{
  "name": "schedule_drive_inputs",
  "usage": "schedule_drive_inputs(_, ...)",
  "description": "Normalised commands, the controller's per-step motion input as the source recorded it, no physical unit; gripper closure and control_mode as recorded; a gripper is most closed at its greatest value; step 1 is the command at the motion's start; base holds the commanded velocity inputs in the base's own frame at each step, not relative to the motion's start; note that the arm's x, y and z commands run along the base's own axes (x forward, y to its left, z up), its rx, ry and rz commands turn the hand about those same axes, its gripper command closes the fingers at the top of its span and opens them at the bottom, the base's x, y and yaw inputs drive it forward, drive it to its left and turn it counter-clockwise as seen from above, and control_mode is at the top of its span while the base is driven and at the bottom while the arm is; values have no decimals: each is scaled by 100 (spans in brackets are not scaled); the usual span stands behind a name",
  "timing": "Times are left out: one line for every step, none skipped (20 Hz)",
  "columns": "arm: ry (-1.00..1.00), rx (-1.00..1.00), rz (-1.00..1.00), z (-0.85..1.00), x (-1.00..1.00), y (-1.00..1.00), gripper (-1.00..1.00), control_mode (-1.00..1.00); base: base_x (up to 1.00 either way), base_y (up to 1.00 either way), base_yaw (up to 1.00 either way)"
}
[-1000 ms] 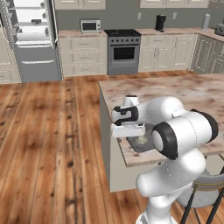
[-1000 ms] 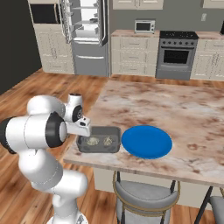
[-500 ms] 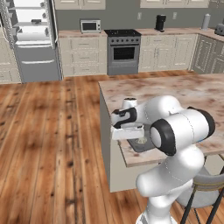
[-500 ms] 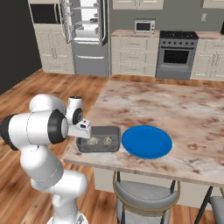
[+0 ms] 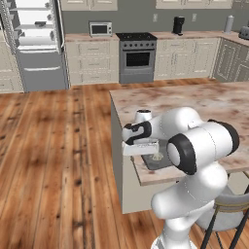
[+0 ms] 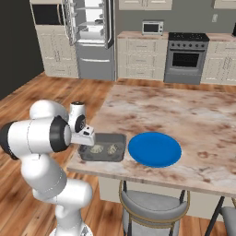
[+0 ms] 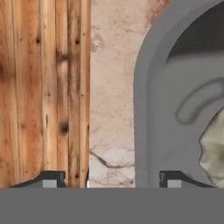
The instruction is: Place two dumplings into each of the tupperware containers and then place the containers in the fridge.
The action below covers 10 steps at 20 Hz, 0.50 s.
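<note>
Gripper (image 7: 107, 179) jaws are standing spread, straddling the left rim of a tupperware container (image 6: 102, 147) holding two dumplings (image 6: 97, 149), sitting near the island counter (image 6: 184, 115) edge beside a blue plate (image 6: 154, 149).

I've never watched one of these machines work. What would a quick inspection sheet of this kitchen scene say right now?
Surface: marbled island counter, wood floor around it.
Job's things: one grey tupperware container at the counter's near corner, two dumplings inside; fridge across the room, doors open.
Clutter: blue plate beside the container, apart from it.
Gripper: gripper open, its tips straddling the container's rim, nothing held.
Cables: nothing seen.
Surroundings: oven, microwave, cabinets, stool.
</note>
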Motion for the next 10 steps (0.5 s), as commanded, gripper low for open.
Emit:
schedule_drive_inputs(0, 0, 0, 0, 0, 0, 100, -100, 0, 0, 0)
schedule_drive_inputs(0, 0, 0, 0, 0, 0, 100, -100, 0, 0, 0)
schedule_drive_inputs(0, 0, 0, 0, 0, 0, 100, -100, 0, 0, 0)
schedule_drive_inputs(0, 0, 0, 0, 0, 0, 100, -100, 0, 0, 0)
schedule_drive_inputs(0, 0, 0, 0, 0, 0, 100, -100, 0, 0, 0)
schedule_drive_inputs(0, 0, 0, 0, 0, 0, 100, -100, 0, 0, 0)
schedule_drive_inputs(0, 0, 0, 0, 0, 0, 100, -100, 0, 0, 0)
schedule_drive_inputs(0, 0, 0, 0, 0, -6, 100, -100, 0, 0, 0)
schedule_drive_inputs(0, 0, 0, 0, 0, -9, 100, -100, 0, 0, 0)
schedule_drive_inputs(-2, 0, 0, 0, 0, -9, 100, -100, 0, 0, 0)
